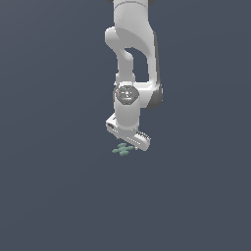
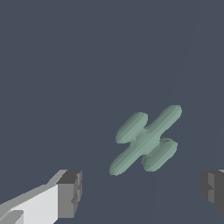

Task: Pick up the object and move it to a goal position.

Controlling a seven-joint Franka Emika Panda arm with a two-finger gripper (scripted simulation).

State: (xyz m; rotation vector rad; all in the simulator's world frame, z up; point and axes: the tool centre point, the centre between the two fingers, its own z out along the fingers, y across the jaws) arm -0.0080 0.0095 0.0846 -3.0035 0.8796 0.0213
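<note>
The object [image 2: 146, 140] is a small, flat, pale green cross with rounded arms, lying on the dark grey floor. In the exterior view the object [image 1: 123, 149] shows just below the white hand of the arm. My gripper [image 2: 142, 192] hovers above it, open, with the grey fingertips [image 2: 70, 192] wide apart and nothing between them. In the wrist view the cross lies a little beyond the line joining the two fingertips, apart from both. In the exterior view the gripper's fingers are hidden behind the hand [image 1: 128, 132].
A plain dark grey surface [image 1: 49, 186] fills both views. The white arm [image 1: 130, 59] rises upward from the hand to the frame's edge. No other objects, containers or edges show.
</note>
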